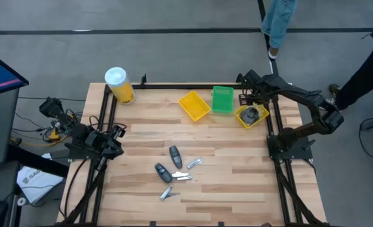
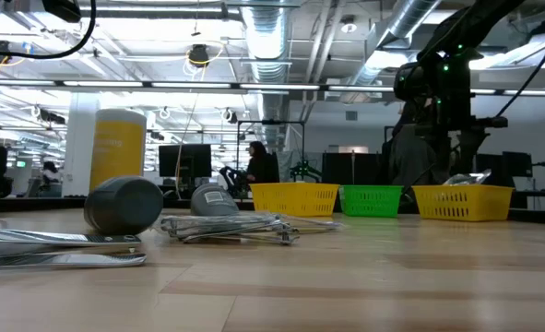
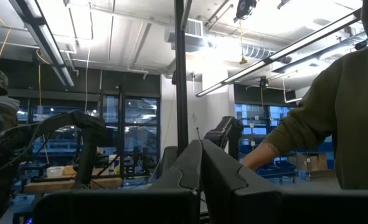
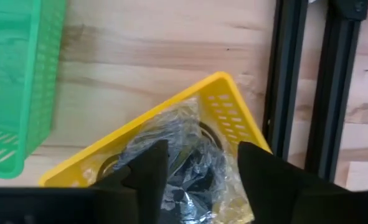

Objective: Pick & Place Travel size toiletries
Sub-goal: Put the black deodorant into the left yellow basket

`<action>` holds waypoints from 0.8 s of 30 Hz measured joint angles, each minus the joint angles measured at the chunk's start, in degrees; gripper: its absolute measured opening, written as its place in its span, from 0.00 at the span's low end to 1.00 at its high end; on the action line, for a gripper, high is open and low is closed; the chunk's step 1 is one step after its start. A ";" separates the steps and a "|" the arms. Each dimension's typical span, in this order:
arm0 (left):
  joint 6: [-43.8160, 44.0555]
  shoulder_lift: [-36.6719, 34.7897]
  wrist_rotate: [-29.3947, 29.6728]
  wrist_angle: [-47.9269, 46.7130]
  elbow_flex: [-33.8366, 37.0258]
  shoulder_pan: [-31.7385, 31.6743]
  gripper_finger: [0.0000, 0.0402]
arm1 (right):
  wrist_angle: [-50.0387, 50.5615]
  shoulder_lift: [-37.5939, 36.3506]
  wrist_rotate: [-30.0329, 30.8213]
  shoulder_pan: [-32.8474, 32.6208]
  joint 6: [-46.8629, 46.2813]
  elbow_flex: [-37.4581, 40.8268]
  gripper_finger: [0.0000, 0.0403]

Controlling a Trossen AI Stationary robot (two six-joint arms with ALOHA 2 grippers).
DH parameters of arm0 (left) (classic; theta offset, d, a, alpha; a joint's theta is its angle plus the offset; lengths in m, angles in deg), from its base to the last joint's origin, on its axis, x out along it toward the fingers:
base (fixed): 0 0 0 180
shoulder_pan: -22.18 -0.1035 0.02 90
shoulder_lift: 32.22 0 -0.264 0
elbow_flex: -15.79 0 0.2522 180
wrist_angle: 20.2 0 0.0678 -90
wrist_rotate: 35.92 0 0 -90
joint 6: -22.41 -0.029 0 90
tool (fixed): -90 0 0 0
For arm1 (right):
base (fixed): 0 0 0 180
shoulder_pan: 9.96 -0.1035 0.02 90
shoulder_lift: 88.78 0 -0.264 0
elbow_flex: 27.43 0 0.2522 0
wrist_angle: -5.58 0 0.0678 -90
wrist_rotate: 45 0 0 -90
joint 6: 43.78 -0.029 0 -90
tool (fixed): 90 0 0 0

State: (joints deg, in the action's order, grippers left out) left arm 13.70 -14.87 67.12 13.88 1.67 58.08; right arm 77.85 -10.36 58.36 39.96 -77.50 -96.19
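toiletries point(image 1: 173, 165) loose on table point(image 1: 236, 183)

You can't read what lies in the right-hand yellow tray point(image 4: 224, 102): crinkled clear wrap point(image 4: 190, 140) covers dark round shapes, and the right gripper point(image 4: 199, 168) hides its lower part. In the low view, the silver clippers point(image 2: 55, 251) run off the picture's left edge. From above, the pieces mid-desk point(image 1: 173, 167) are too small to identify individually.

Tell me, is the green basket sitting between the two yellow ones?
Yes, in the overhead view the green basket stands between one yellow basket and the other yellow basket, near the table's far edge.
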 joint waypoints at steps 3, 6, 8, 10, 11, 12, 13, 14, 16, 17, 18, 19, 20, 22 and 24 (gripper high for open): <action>0.00 0.00 -0.01 0.02 0.01 0.01 0.00 | 1.49 0.00 -0.04 0.14 1.93 -2.44 0.54; 0.00 0.02 -0.01 0.06 0.02 0.02 0.00 | 3.17 0.00 -0.06 0.14 3.95 -5.94 0.56; 0.00 0.00 0.00 0.11 0.00 0.00 0.00 | 4.37 0.00 -0.06 0.14 4.37 -8.72 0.57; 0.00 0.01 0.00 0.09 0.01 0.01 0.00 | 5.17 -0.02 -0.04 0.11 5.27 -11.66 0.56; 0.00 0.00 0.00 0.11 0.01 0.01 0.00 | 5.63 -0.15 -0.04 0.07 5.44 -13.15 0.56; 0.00 0.00 -0.01 0.10 0.02 0.01 0.00 | 5.92 -0.42 -0.04 0.07 5.59 -14.40 0.55; 0.00 0.00 -0.01 0.09 0.02 0.02 0.00 | 6.12 -0.68 -0.04 -0.02 5.80 -15.85 0.55; -0.01 0.01 -0.01 0.09 0.01 0.00 0.00 | 6.18 -0.91 -0.04 -0.08 5.86 -17.19 0.55; -0.02 0.02 0.00 0.11 0.00 0.00 0.00 | 6.34 -1.70 -0.04 -0.23 6.37 -19.33 0.54; 0.00 0.00 0.05 0.11 0.00 0.02 0.00 | 6.25 -2.25 -0.04 -0.58 7.36 -20.33 0.54; 0.00 0.02 0.07 0.13 0.00 0.00 0.00 | 5.90 -3.01 -0.03 -1.05 8.53 -21.19 0.54; -0.01 0.00 0.09 0.20 0.01 0.02 0.00 | 5.50 -3.95 -0.01 -1.68 9.60 -21.88 0.53; 0.00 0.01 0.09 0.30 0.02 0.00 0.00 | 5.01 -5.02 -0.02 -2.46 10.51 -22.43 0.53; -0.02 0.01 0.09 0.33 0.01 0.02 0.00 | 3.05 -7.45 -0.78 -4.35 12.80 -22.91 0.52; -0.02 0.02 0.11 0.39 0.02 0.01 0.00 | -0.63 -10.23 -4.67 -6.29 16.23 -22.92 0.51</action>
State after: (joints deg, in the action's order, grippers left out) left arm 13.68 -14.85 67.23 14.27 1.70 58.09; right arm 77.22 -20.59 53.69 33.67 -61.28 -119.11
